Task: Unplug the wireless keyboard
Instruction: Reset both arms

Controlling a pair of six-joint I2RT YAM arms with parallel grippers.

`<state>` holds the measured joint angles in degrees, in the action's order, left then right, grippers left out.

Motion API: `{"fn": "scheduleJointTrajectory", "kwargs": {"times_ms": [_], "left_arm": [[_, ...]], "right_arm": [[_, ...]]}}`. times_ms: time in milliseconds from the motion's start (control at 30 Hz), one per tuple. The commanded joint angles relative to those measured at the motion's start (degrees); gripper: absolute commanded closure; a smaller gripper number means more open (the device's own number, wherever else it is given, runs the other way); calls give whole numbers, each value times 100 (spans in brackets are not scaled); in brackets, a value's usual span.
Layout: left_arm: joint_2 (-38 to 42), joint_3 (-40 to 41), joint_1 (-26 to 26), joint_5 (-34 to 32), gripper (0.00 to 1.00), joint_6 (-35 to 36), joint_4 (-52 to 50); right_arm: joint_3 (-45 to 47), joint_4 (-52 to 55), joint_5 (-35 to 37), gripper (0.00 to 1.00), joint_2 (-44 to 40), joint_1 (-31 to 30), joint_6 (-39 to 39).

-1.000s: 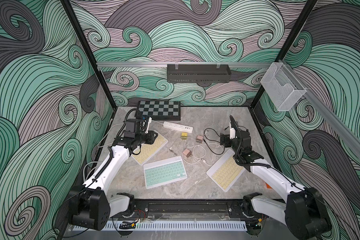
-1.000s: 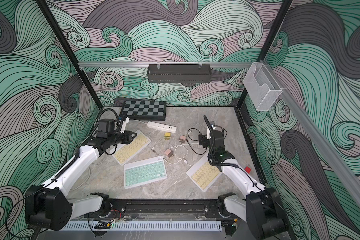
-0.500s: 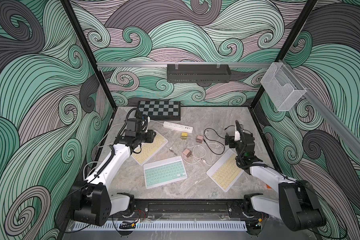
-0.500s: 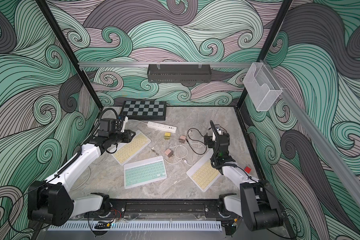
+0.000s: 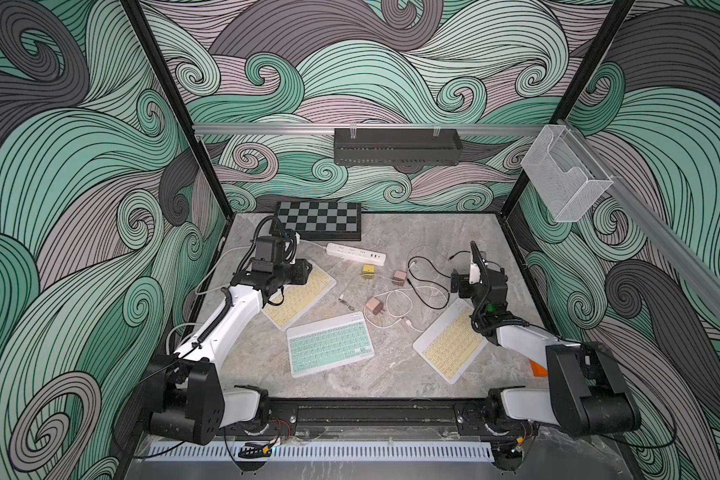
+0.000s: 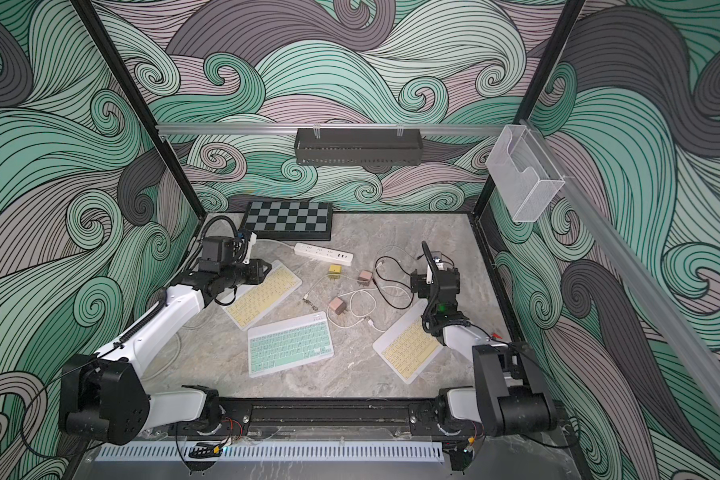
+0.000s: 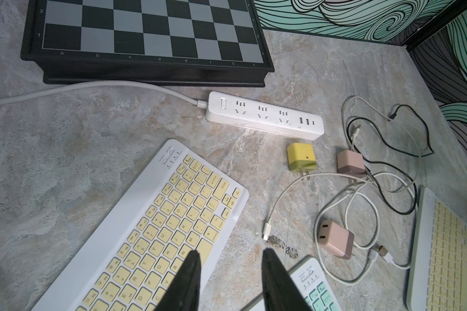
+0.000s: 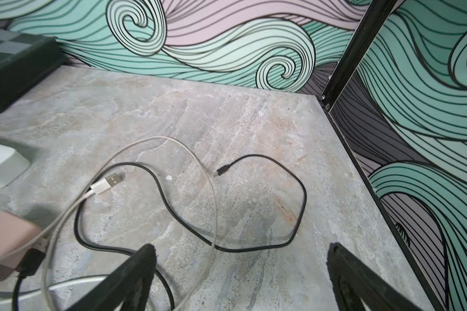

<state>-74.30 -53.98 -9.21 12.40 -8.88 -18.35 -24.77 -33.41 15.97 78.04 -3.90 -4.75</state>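
Three wireless keyboards lie on the marble table: a yellow-keyed one (image 5: 300,297) at the left, a teal-keyed one (image 5: 329,349) in the middle and another yellow-keyed one (image 5: 449,338) at the right. In these views none has a cable in it. A white cable's small plug (image 7: 266,231) lies loose between the left yellow keyboard (image 7: 157,229) and the teal one (image 7: 312,285). My left gripper (image 7: 229,254) hovers over that yellow keyboard's edge, jaws partly apart and empty. My right gripper (image 8: 241,249) stands wide open above a black cable (image 8: 254,249), holding nothing.
A white power strip (image 5: 356,253), a yellow charger (image 5: 368,272) and two pink chargers (image 5: 399,276) (image 5: 374,306) lie mid-table among tangled white and black cables (image 5: 427,286). A chessboard (image 5: 319,220) sits against the back wall. The black cable's free end (image 8: 221,170) lies on open table to the right of the chargers.
My right arm has drawn back a little toward the right wall, with its wrist turned. The left arm has shifted only slightly over the yellow keyboard.
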Motion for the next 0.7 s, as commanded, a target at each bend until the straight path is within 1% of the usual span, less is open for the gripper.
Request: {"fn": "scheduleJointTrajectory", "kwargs": {"times_ms": [0,167,200,233,267,300,333,400,433,533,633,667], "left_arm": [[-84,-41,-36,-74,61,-113,79],[-122,-17,-35,-124,61,-139,102],[-141,-16,-37,-111,61,-147,104],[-153,-18,-37,-115,61,-155,104],[-171,-17,-37,-109,61,-149,105],[-181,-16,-37,-114,61,-155,106],[-180,-16,-36,-121,61,-144,102],[-172,-16,-37,-136,61,-138,77],[-157,-19,-37,-143,61,-131,78],[-155,10,-37,-195,61,-137,97],[-179,5,-37,-212,60,-127,87],[-181,10,-36,-210,60,-124,93]], "right_arm": [[-68,-195,-193,1,146,72,-46],[-177,-131,-611,1,264,104,-272],[-170,-93,-746,1,241,107,-266],[-144,-87,-877,1,202,107,-86],[-57,-238,-1123,1,157,106,101],[54,-491,-1485,1,133,109,157],[73,-606,-1639,1,156,99,128],[13,-610,-1479,1,238,100,87],[48,-813,-1440,1,329,105,60],[134,-1294,-1746,1,622,135,17],[144,-1632,-1837,1,1008,141,-2],[176,-1680,-1856,1,1014,162,0]]}}
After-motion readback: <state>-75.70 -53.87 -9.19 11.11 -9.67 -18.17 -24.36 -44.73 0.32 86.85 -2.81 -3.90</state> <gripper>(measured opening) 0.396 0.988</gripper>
